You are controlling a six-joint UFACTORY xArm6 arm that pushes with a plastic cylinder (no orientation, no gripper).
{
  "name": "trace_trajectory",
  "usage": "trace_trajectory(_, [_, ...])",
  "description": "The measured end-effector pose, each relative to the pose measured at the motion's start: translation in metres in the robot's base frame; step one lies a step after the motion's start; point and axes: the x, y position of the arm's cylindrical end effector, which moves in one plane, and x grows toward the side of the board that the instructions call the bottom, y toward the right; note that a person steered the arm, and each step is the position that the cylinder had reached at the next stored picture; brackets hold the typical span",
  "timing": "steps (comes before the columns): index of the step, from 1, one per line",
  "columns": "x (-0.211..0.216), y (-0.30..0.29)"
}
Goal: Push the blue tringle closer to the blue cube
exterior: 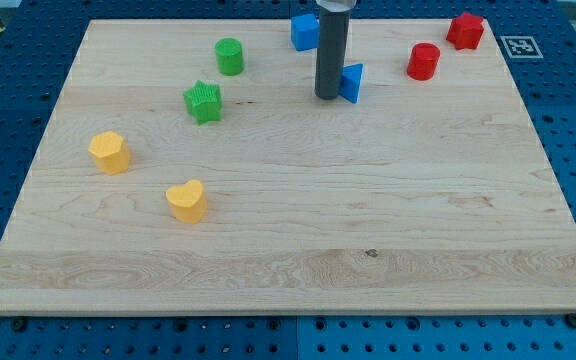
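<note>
A: Camera view, far side of the table (268,230): where is my tip (327,96)?

B: Just left of the blue triangle (352,82), apparently touching it, though the rod hides the contact.

A: And the blue cube (304,31)?

B: Farther back and slightly left, partly behind the rod.

A: So the coming push?

B: Likely needs my tip on the triangle's near right side, driving it far-left.

A: Gripper state?

B: None fitted; only a bare rod, nothing to open or close.

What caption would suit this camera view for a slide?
My tip touches the blue triangle's left side, with the blue cube just above on the wooden board.
</note>
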Motion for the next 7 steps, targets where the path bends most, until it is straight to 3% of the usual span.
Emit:
trace_trajectory(3, [-0.008, -0.007])
trace_trajectory(5, [0.062, 0.003])
trace_trajectory(7, [0.066, 0.035])
